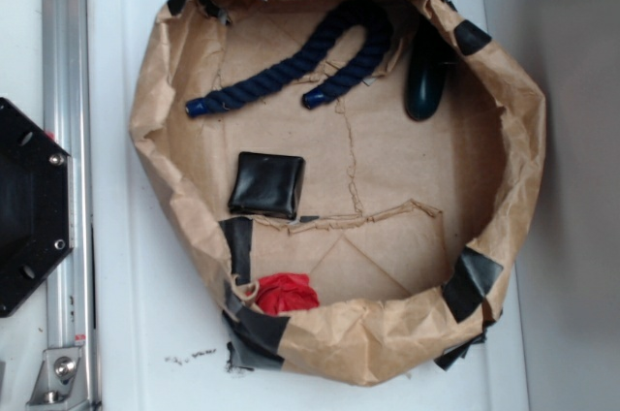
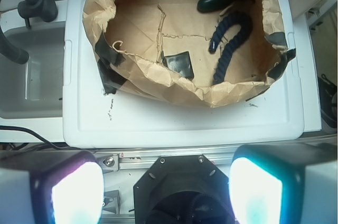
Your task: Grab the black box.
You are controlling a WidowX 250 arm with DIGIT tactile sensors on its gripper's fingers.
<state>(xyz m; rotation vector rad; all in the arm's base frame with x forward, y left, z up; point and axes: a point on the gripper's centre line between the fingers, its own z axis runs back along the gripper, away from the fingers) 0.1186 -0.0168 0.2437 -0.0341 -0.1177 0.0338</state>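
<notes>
Exterior view shows the black box (image 1: 266, 184) lying flat at centre left inside the paper bag (image 1: 504, 130), apart from the navy rope (image 1: 291, 62) at the top. The end effector (image 2: 166, 189) stands wide open, well short of the bag.

We find no readable text, label, brand, number or sign in either view (the small dark specks on the white board (image 1: 190, 357) by the paper bag (image 1: 523, 140) are not letters).
</notes>
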